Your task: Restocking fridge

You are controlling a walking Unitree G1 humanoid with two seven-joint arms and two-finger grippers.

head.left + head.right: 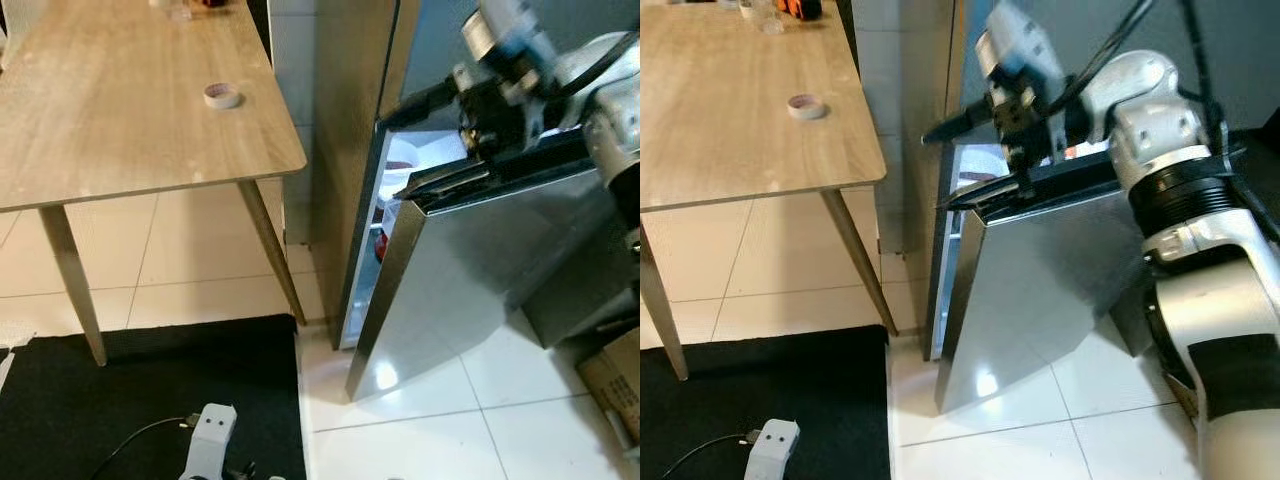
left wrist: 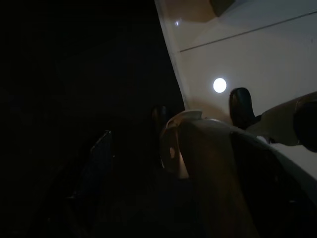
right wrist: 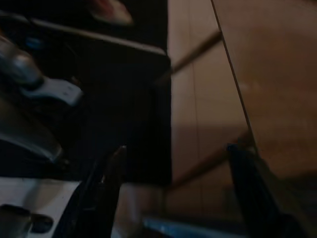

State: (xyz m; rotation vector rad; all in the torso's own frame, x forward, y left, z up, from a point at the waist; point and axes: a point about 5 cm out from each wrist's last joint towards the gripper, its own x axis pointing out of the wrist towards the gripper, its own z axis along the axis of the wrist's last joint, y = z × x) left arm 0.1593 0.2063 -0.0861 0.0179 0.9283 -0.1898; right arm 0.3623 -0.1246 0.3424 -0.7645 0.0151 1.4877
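Observation:
A silver mini fridge (image 1: 345, 150) stands right of the table with its door (image 1: 470, 280) swung partly open. The lit inside (image 1: 405, 165) shows white shelves and some red items. My right gripper (image 1: 395, 155) is at the door's top edge, open. One black finger (image 1: 960, 122) points out above the gap, and the other lies along the door's top. In the right wrist view both fingers (image 3: 106, 183) stand wide apart with nothing between them. The left arm hangs idle, and its wrist view is dark.
A wooden table (image 1: 120, 120) stands on the left with a roll of tape (image 1: 222, 96) on it. A black mat (image 1: 120, 400) lies below, carrying a white device (image 1: 208, 430) on a cable. A cardboard box (image 1: 615, 385) sits at the right on the white tile floor.

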